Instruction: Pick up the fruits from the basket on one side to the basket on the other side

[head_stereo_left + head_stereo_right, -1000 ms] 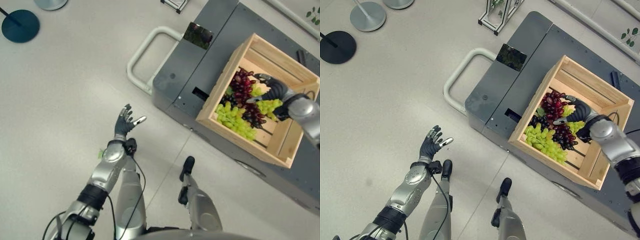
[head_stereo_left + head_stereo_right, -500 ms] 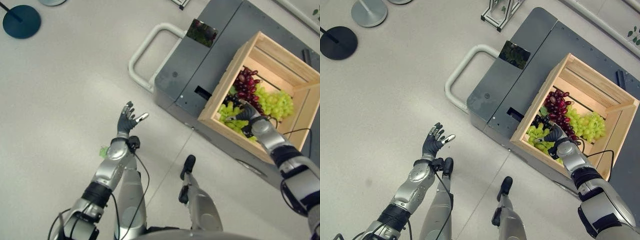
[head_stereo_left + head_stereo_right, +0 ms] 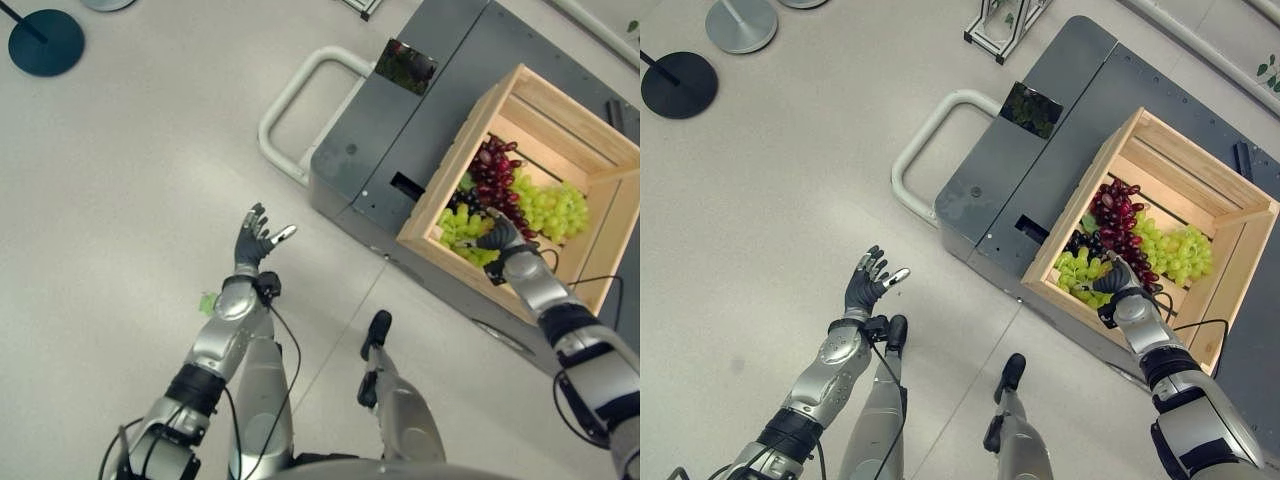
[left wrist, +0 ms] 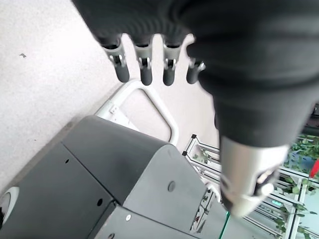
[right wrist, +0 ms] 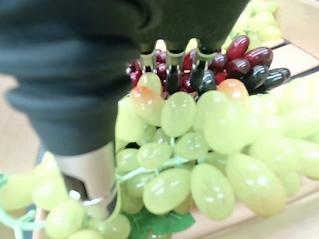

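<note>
Several grape bunches in a wooden crate

We see our right hand [image 3: 1118,291] open against a glossy green grape bunch [image 5: 199,149] in the wooden crate [image 3: 1160,150], beside the dark red grapes [image 3: 1118,210]. Our left hand [image 3: 255,240] hangs open above the floor [image 3: 120,200].

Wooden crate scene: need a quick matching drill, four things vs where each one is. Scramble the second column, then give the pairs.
Things:
1. right robot hand
2. left robot hand
3. red grapes
4. white handle

Places:
A. over the bare floor, fingers spread, holding nothing
B. on the end of the grey cart, left of the wooden crate
C. on the green grapes at the near edge of the crate
D. in the crate, beyond the right hand

Pairs: 1-C, 2-A, 3-D, 4-B
</note>
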Tool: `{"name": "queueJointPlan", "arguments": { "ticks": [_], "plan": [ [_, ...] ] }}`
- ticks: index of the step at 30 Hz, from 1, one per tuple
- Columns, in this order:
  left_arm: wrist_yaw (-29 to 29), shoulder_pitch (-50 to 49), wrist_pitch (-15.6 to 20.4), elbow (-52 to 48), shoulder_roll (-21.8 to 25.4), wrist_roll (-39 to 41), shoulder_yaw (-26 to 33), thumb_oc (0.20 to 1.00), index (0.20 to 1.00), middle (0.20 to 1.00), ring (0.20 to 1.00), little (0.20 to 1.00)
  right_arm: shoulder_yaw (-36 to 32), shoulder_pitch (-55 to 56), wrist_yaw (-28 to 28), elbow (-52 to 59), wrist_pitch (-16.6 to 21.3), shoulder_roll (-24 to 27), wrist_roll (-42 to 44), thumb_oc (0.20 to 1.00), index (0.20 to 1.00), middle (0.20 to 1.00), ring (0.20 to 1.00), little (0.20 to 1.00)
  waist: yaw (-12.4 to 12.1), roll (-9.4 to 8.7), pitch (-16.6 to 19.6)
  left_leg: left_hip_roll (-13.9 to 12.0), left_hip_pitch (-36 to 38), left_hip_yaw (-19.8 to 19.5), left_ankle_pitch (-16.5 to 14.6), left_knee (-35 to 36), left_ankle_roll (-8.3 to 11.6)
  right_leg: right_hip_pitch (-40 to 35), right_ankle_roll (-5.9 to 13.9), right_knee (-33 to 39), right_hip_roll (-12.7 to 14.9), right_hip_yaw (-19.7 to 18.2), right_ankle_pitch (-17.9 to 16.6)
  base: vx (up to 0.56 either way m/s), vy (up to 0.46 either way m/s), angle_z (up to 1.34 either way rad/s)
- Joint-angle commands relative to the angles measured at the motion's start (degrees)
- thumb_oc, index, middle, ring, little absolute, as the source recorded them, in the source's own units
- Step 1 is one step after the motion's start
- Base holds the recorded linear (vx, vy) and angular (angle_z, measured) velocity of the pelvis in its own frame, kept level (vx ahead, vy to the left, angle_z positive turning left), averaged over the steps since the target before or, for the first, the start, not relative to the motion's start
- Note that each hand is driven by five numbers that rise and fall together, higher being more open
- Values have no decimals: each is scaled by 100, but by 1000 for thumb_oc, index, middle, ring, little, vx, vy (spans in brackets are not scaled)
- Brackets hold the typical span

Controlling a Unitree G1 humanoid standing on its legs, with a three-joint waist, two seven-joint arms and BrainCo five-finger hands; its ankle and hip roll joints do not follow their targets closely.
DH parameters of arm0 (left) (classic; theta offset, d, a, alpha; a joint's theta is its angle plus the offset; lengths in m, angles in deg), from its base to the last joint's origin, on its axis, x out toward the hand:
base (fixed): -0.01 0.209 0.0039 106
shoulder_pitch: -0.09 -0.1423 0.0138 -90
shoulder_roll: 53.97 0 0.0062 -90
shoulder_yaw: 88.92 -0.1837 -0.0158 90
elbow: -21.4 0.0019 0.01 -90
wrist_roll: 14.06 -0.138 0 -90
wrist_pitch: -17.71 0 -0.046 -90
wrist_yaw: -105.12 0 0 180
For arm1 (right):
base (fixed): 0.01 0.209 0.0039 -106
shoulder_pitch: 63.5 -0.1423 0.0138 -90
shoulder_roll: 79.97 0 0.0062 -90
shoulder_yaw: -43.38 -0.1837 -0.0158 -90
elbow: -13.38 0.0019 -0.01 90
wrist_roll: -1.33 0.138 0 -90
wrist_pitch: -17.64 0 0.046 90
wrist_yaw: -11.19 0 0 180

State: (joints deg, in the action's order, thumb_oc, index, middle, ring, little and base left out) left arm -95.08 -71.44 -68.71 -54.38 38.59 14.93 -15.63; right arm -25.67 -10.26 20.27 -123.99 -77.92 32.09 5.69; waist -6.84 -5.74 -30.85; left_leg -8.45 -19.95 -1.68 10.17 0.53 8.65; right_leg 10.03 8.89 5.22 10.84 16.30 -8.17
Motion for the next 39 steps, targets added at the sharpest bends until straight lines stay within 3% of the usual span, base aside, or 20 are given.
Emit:
{"name": "queueJointPlan", "arguments": {
  "ticks": [1,4,11,13,21,30,39],
  "plan": [
    [-9,-44,150,-300,-161,-14,154,1000,1000,1000,1000,1000,54,62,-115,529,-7,464,-182,1000,1000,1000,1000,1000,153,36,106,8,-256,77,-440,-352,54,214,273,-1022,394,-219,1184,0,0,0],
    [3,-70,131,-283,-142,-30,202,1000,1000,1000,1000,1000,-16,256,-276,865,-5,696,-206,1000,1000,1000,1000,1000,181,-2,106,-2,-255,78,-438,-348,57,207,281,-1021,403,-209,1183,0,0,0],
    [288,-75,86,-392,55,-35,166,1000,1000,1000,1000,1000,-77,922,-1228,1988,46,2060,261,1000,1000,1000,1000,1000,242,-199,106,-33,-221,68,-424,-334,76,144,291,-1017,398,-167,1184,0,0,0],
    [312,-65,97,-398,58,-23,138,1000,1000,1000,1000,1000,-35,910,-1256,2005,67,2121,335,1000,1000,1000,1000,1000,243,-205,106,-36,-212,69,-425,-331,76,136,291,-1011,398,-164,1180,0,0,0],
    [352,37,121,-445,106,26,98,1000,1000,1000,1000,1000,281,618,-1412,1992,44,2119,530,1000,1000,1000,1000,1000,214,-183,106,-43,-210,72,-412,-318,84,130,289,-992,394,-164,1171,0,0,0],
    [302,26,142,-430,69,55,138,1000,1000,1000,1000,1000,189,489,-1208,1967,87,1999,585,1000,1000,1000,1000,1000,196,-170,106,-23,-209,56,-422,-320,73,120,295,-978,401,-164,1163,0,0,0],
    [273,100,134,-438,-20,53,18,1000,1000,1000,1000,1000,387,67,-895,1323,42,1218,334,1000,1000,1000,1000,1000,125,-98,106,-15,-231,57,-423,-325,67,146,280,-978,390,-160,1159,0,0,0]
  ]
}}
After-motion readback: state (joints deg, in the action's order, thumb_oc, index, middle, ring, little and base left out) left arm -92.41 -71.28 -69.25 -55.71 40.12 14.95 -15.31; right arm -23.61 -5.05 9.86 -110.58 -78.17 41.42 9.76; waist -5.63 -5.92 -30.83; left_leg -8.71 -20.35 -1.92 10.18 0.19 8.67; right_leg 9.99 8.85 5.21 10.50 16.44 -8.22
